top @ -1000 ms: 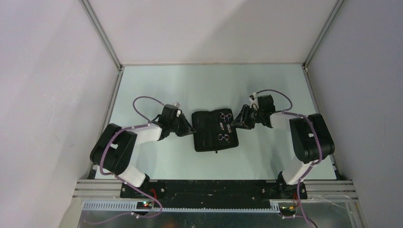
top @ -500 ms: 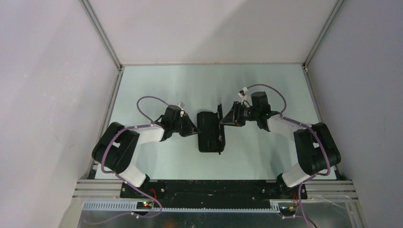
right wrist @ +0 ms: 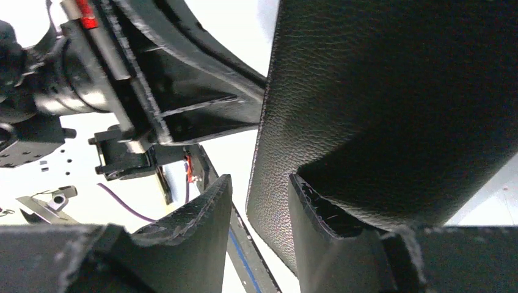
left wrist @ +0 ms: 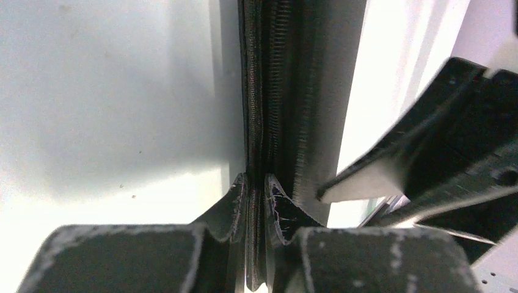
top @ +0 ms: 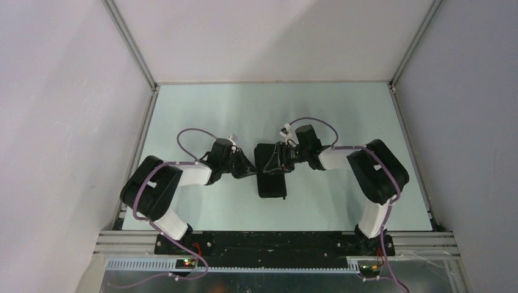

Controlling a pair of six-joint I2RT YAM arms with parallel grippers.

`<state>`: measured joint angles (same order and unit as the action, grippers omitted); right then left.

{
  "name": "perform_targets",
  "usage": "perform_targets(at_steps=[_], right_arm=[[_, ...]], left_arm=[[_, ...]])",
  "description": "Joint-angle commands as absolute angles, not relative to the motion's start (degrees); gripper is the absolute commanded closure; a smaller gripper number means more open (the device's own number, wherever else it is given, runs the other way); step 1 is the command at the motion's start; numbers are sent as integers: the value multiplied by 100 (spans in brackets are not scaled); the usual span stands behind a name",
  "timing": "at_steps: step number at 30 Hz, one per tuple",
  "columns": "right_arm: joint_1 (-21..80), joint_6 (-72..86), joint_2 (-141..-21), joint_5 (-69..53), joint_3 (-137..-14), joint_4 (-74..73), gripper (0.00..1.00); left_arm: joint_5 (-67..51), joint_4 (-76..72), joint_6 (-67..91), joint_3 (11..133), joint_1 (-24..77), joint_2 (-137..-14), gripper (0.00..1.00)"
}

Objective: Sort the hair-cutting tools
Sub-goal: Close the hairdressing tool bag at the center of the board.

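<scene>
Case (top: 272, 186): folded, centre of counter (top: 342, 116).
Tools: hidden from view, cannot tell where.
Left end effector (left wrist: 256, 188): clamped on Case's zip edge.
Right end effector (right wrist: 259, 181): fingers apart, astride Case's cover.

Arms: my left arm (top: 183, 174) and right arm (top: 369, 168), white shells between black joint housings.
Cables: one purple cable (top: 194, 129) looping behind each of my wrists.
Ends: my left gripper (left wrist: 256, 183) and right gripper (right wrist: 259, 178), matte black, finger edges scuffed pale grey.

A black zip case (top: 273, 184) lies folded over near the middle of the pale green table (top: 201, 110).
</scene>
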<state>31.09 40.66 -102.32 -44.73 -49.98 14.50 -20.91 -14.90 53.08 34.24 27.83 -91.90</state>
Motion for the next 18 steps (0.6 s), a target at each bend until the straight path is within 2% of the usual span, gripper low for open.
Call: perform_targets(at_steps=[1, 7, 11, 17, 18], right_arm=[[3178, 4093, -10671, -4474, -5253, 1641, 57], [3186, 4034, -10957, -4351, -5256, 1537, 60], [3195, 3920, -10963, -4273, -5256, 1400, 63], [3223, 3744, -10860, -4168, -5279, 1193, 64], [3229, 3691, -10852, -4153, -5312, 1107, 64]], left_arm=[[-2379, -2192, 5632, 3181, 2728, -9210, 93], [-2290, -2623, 5967, 2665, 2486, -9030, 86], [-2015, -2519, 5985, 2405, 2427, -8622, 75], [-1681, -1964, 5768, 2525, 2430, -7991, 44], [-1666, -1945, 5753, 2546, 2433, -7968, 41]])
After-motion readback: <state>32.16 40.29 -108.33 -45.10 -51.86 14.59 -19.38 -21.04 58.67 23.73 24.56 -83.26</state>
